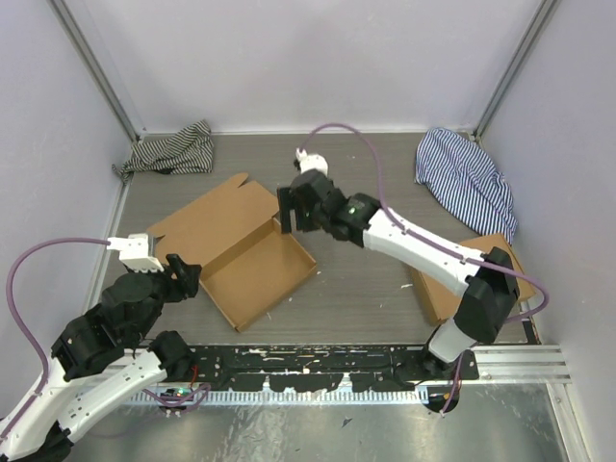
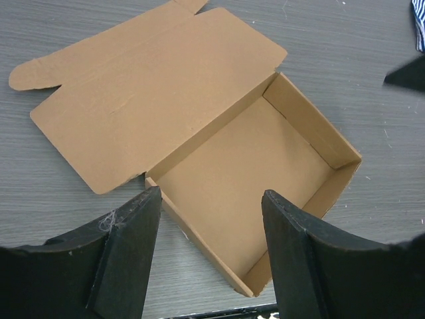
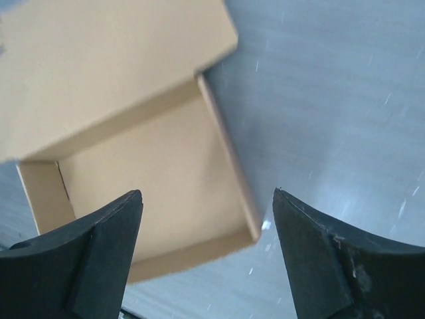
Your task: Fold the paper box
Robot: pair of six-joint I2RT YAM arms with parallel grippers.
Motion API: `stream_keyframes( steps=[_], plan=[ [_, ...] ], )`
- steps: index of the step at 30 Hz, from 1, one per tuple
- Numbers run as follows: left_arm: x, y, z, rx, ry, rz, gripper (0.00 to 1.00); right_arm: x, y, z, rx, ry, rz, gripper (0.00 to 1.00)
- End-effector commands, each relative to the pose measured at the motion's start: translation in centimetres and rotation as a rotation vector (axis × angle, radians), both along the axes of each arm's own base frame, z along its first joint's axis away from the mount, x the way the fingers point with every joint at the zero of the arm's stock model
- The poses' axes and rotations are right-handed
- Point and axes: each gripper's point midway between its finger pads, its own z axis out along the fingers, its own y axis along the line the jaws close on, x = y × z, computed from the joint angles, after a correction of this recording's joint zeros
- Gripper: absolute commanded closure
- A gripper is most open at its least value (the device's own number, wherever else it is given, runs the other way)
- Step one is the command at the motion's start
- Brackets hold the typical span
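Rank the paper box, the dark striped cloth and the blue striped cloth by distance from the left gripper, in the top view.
1. paper box, just right of the left gripper.
2. dark striped cloth, back left corner.
3. blue striped cloth, back right corner.

Left tool (image 2: 212, 199) and right tool (image 3: 207, 196) both hover high, angled inward, jaws spread wide apart.

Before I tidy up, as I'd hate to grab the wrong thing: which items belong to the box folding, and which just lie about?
Job: paper box, left claw, right claw.
Lying about: second box, left cloth, right cloth.
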Motion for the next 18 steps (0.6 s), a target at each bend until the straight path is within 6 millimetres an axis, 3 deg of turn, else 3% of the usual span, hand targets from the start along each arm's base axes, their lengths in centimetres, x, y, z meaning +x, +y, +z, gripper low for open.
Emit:
stream_keyframes(
  steps=[1,5,10,18],
  plan=[
    [0.0,-0.1,-0.7,0.011,0.013,-0.004,0.31,5.8,-0.5,3.2,-0.036,-0.109,0.194,0.17],
    [0.0,-0.2,-0.8,0.017,0.018,-0.008,0.31,7.8,0.8,-0.3,-0.056,-0.021,0.294,0.27],
    [0.0,-0.3,-0.9,0.024,0.027,-0.012,0.31,7.5,3.1,-5.0,-0.053,0.09,0.393,0.37],
    [0.1,-0.4,-1.1,0.032,0.033,-0.012,0.31,6.6,3.2,-6.7,-0.028,0.127,0.391,0.4]
  ],
)
